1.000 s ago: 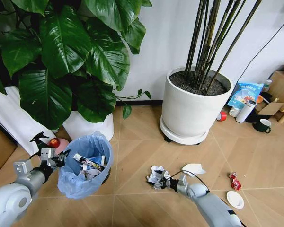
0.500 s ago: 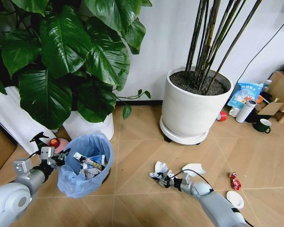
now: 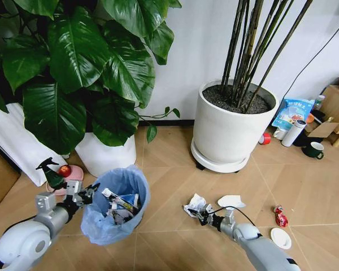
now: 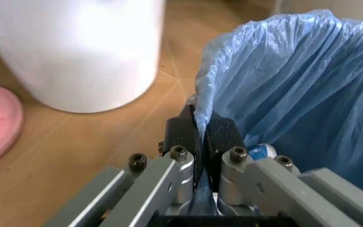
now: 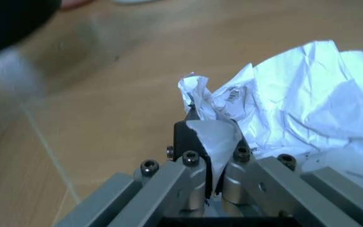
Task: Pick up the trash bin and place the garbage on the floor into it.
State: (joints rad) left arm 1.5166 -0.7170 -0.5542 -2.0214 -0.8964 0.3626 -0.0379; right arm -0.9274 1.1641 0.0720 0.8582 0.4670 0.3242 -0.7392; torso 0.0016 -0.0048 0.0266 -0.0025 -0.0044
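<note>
Your right gripper [image 3: 204, 215] pinches only a thin corner of the crumpled paper wad [image 3: 195, 204], so it could tear free. Your left gripper [image 3: 86, 195] clamps the trash bin [image 3: 117, 210] by its bag-lined rim, well off to the right gripper's left; that plastic may slip.

trash bin [image 3: 118, 212] left, before plant pot [image 3: 104, 153] | paper wad [image 3: 195, 204] right of bin

left gripper [image 4: 199, 135] clamped, right gripper [image 5: 211, 135] clamped

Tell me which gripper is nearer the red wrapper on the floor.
Right. The right gripper, shut on a crumpled paper wad, sits nearer the red wrapper; the left gripper clamps the trash bin rim, far across.
</note>
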